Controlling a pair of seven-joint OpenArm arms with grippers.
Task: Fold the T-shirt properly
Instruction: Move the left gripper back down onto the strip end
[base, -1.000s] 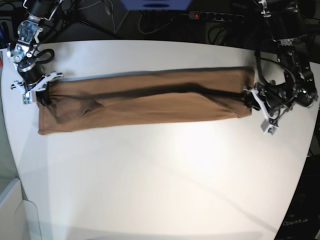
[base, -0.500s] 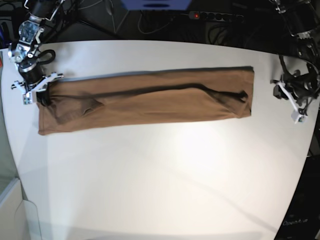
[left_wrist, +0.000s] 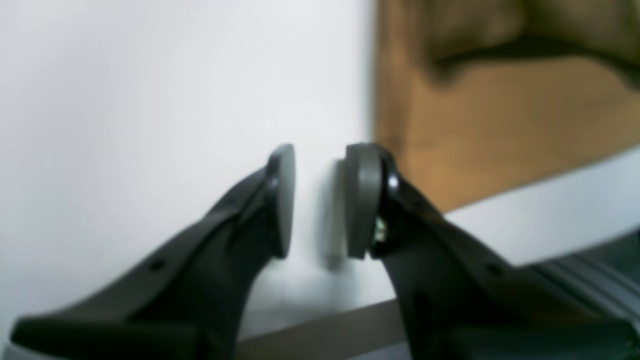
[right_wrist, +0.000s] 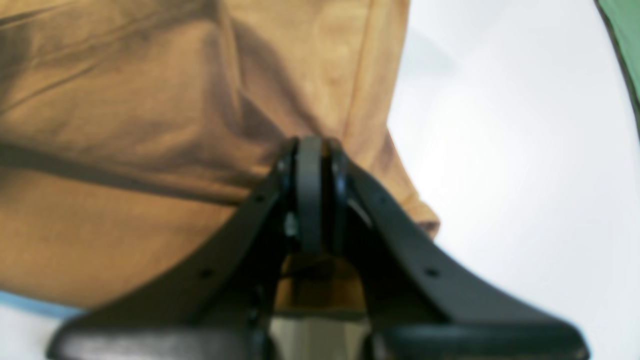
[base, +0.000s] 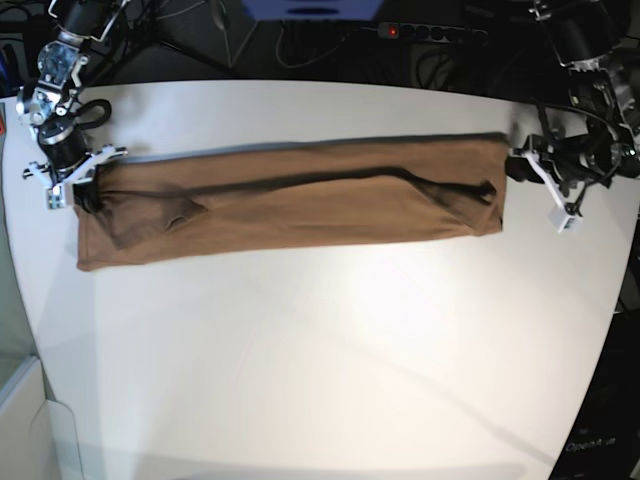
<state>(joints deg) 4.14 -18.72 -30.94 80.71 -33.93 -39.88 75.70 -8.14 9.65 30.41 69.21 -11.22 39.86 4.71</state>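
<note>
While the right claw pinches one end of the T-shirt, the left claw hangs parted and empty over the counter; next it likely must grasp the other end.

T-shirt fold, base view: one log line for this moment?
T-shirt: long folded band on table | right gripper: shut on T-shirt end | left gripper: open, empty, beside other end

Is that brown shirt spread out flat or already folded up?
Partly folded. The T-shirt lies on the table as one long narrow band, with a dark fold line running along its length. It is not yet folded into a compact stack.
</note>
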